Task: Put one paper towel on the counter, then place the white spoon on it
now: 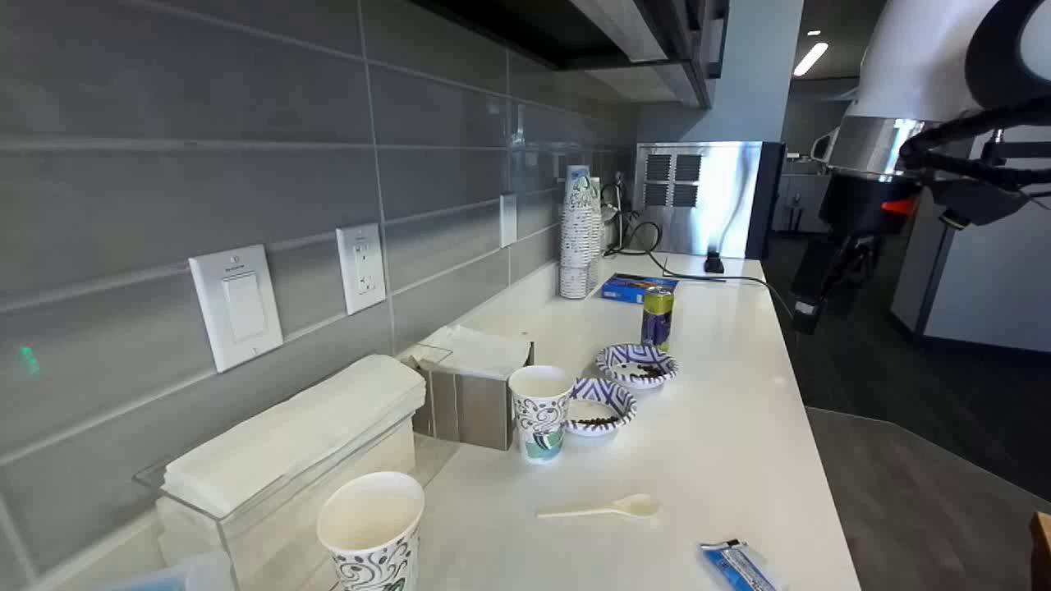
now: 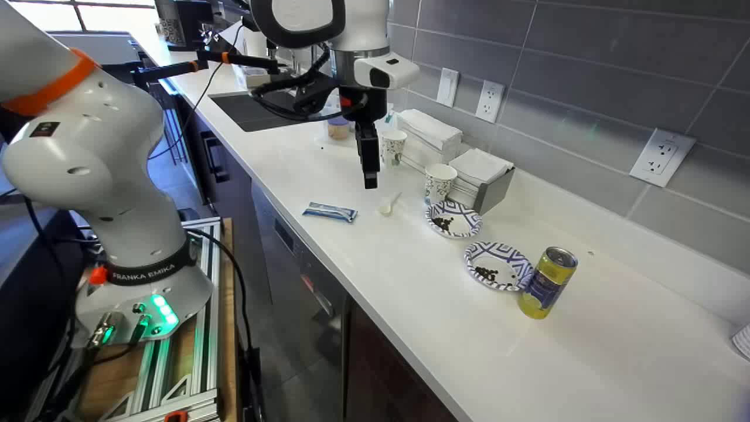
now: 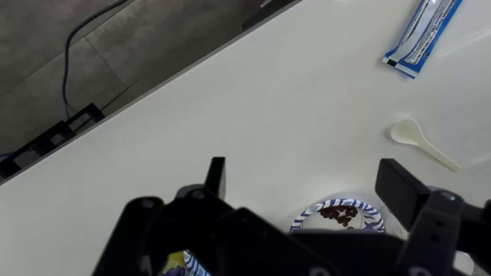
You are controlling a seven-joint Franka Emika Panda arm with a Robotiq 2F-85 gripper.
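The white spoon lies flat on the white counter (image 1: 714,427) in both exterior views (image 1: 634,506) (image 2: 387,208). In the wrist view the spoon (image 3: 408,132) is at the right, beyond the right finger. White folded paper towels (image 1: 300,427) are stacked in a clear holder against the wall, also seen in the exterior view (image 2: 429,127). A second stack of white folded paper (image 1: 476,351) sits in a grey-brown box beside it. My gripper (image 3: 301,165) is open and empty above the counter; it also shows in both exterior views (image 1: 806,316) (image 2: 370,179). No paper towel lies under the spoon.
Two patterned bowls (image 2: 454,218) (image 2: 498,266) with dark bits stand near a yellow-purple can (image 2: 548,282). Two paper cups (image 1: 542,414) (image 1: 374,525) stand before the paper stacks. A blue packet (image 2: 330,211) lies near the front edge. A cabinet (image 1: 624,49) hangs above.
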